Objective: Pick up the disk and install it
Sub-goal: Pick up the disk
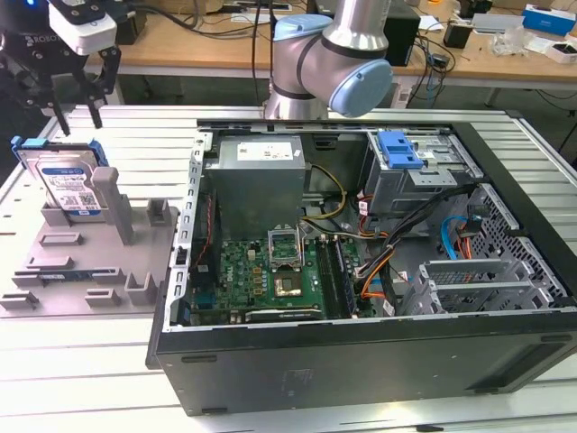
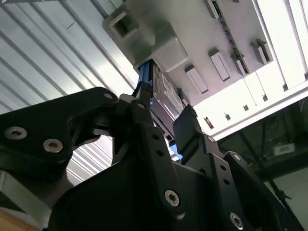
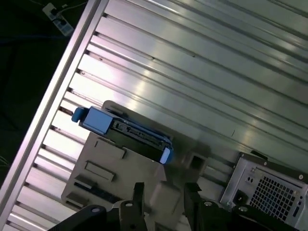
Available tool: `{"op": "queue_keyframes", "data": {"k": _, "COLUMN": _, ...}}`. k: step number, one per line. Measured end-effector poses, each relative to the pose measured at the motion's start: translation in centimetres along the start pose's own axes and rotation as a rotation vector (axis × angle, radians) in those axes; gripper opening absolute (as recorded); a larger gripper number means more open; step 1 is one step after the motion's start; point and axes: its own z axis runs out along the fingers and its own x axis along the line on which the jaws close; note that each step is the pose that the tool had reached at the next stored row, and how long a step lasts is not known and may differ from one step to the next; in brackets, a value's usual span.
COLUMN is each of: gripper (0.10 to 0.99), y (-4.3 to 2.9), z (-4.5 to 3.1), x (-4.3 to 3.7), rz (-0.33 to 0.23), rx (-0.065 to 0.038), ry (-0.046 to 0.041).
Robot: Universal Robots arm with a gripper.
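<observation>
- There is one gripper (image 1: 79,122). It hangs at the exterior view's left, at the end of one robot arm (image 1: 334,54).
- The gripper has two black fingers (image 3: 138,192). They stand apart, with a gap between them, and they hold nothing.
- There is one disk (image 1: 65,180). It is silver, with a white and blue label and a blue rail round its edge.
- The disk stands up on its edge in one gray holder (image 1: 90,262). It leans back a little.
- The gripper is right above the disk. Its finger tips are near the top of the disk but do not touch it.
- In the first wrist view the disk (image 3: 127,132) is seen from above, with one blue end on each side, so two blue ends.
- One tall gray post (image 1: 108,194) stands just beside the disk, on the holder.
- The holder lies on one ribbed metal table (image 1: 135,135).
- One open computer case (image 1: 361,361) lies on the same table, beside the holder, toward the exterior view's right.
- Inside the case there is one green board (image 1: 261,271) and one blue latch (image 1: 399,149).
- The disk is outside the case, well apart from the blue latch.
</observation>
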Motion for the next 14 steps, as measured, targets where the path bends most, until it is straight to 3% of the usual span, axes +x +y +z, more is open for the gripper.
{"op": "queue_keyframes", "data": {"k": 1, "gripper": 0.482, "y": 0.0, "z": 0.06, "x": 0.0, "rz": -0.016, "rx": 0.001, "ry": 0.0001}}
{"op": "queue_keyframes", "data": {"k": 14, "gripper": 0.482, "y": -0.02, "z": 0.61, "x": -0.01, "rz": -0.345, "rx": 0.011, "ry": 0.0035}}
